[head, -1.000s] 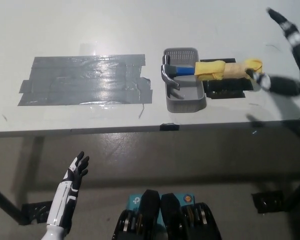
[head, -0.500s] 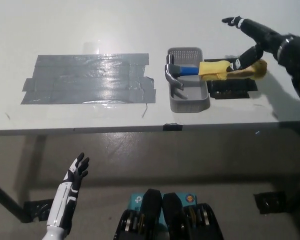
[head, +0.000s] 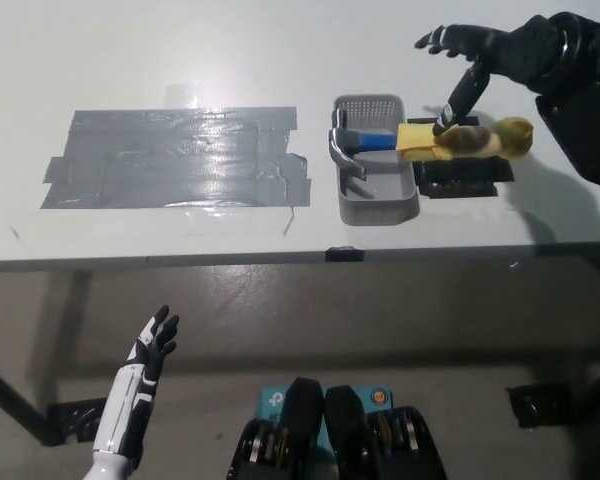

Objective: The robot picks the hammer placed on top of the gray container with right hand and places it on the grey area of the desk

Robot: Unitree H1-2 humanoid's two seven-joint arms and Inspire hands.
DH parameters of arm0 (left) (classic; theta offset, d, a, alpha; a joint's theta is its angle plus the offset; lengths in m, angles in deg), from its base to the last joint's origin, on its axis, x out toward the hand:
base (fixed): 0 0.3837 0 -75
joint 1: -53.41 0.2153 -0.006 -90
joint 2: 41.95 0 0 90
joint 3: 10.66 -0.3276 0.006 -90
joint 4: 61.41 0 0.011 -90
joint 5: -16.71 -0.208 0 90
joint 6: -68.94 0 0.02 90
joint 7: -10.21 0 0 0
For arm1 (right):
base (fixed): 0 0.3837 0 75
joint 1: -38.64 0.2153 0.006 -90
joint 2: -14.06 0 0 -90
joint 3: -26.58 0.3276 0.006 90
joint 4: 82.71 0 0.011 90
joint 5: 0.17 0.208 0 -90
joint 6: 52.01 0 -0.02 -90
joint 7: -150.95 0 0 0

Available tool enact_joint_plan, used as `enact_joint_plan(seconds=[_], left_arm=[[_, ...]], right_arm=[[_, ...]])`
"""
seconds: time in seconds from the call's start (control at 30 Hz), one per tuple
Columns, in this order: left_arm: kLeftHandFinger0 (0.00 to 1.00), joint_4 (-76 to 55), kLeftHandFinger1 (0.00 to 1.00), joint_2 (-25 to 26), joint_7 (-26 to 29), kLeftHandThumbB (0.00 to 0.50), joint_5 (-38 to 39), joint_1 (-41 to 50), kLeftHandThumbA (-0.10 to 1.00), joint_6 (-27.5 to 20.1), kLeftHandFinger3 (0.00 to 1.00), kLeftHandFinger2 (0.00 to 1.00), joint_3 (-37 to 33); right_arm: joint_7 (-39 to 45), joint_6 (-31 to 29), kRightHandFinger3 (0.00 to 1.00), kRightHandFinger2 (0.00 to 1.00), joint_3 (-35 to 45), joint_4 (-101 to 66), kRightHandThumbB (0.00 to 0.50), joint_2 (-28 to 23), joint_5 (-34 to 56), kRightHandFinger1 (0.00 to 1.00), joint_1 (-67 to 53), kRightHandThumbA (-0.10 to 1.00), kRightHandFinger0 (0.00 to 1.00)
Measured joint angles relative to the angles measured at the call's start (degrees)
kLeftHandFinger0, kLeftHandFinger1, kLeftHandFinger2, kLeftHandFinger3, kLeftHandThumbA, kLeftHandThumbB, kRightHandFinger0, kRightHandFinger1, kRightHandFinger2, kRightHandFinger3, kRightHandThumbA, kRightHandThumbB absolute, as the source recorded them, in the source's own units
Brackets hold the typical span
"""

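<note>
While the hammer (head: 420, 139) lies left-right across the container (head: 376, 176), the spread right robot hand (head: 480, 52) hovers over its handle.

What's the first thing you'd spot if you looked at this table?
Probably the hammer with the yellow and blue handle, lying across the small gray plastic basket right of centre, with the black right hand spread open just above its handle. Next, the big shiny patch of gray tape on the white table's left side.
</note>
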Motion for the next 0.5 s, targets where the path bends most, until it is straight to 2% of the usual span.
enact_joint_plan(seconds=[0.17, 0.2, 0.23, 0.3, 0.33, 0.5], left_arm=[[1.00, 0.04, 1.00, 0.01, 0.00, 0.330, -0.07, -0.02, 1.00, 0.00, 1.00, 1.00, -0.14], [1.00, 0.04, 1.00, 0.00, 0.00, 0.317, -0.09, -0.02, 1.00, 0.01, 1.00, 1.00, -0.18], [1.00, 0.04, 1.00, 0.00, 0.00, 0.315, -0.10, -0.02, 1.00, 0.01, 1.00, 1.00, -0.20], [1.00, 0.04, 1.00, 0.01, 0.00, 0.307, -0.12, -0.01, 1.00, 0.01, 1.00, 1.00, -0.24], [1.00, 0.04, 1.00, 0.01, 0.00, 0.308, -0.12, -0.03, 1.00, 0.00, 1.00, 1.00, -0.24], [1.00, 0.05, 1.00, 0.09, 0.00, 0.315, -0.09, -0.04, 1.00, 0.00, 1.00, 1.00, -0.23]], right_arm=[[0.65, -0.05, 1.00, 1.00, 0.58, 2.46, 0.437, 0.73, -0.11, 1.00, 0.37, 0.96, 1.00], [0.84, -0.10, 1.00, 1.00, 0.69, 2.82, 0.393, 0.85, -0.10, 1.00, 0.39, 0.92, 1.00], [0.95, -0.12, 1.00, 1.00, 0.73, 3.00, 0.389, 0.93, -0.11, 1.00, 0.38, 0.89, 1.00], [1.43, 0.07, 1.00, 1.00, 1.08, 2.97, 0.357, 1.11, -0.04, 1.00, 0.30, 0.94, 1.00], [1.77, 0.10, 1.00, 1.00, 1.10, 2.97, 0.361, 1.23, -0.05, 1.00, 0.31, 0.97, 1.00], [2.75, -0.06, 1.00, 1.00, 0.58, 3.28, 0.334, 2.04, -0.36, 1.00, 0.30, 0.97, 1.00]])
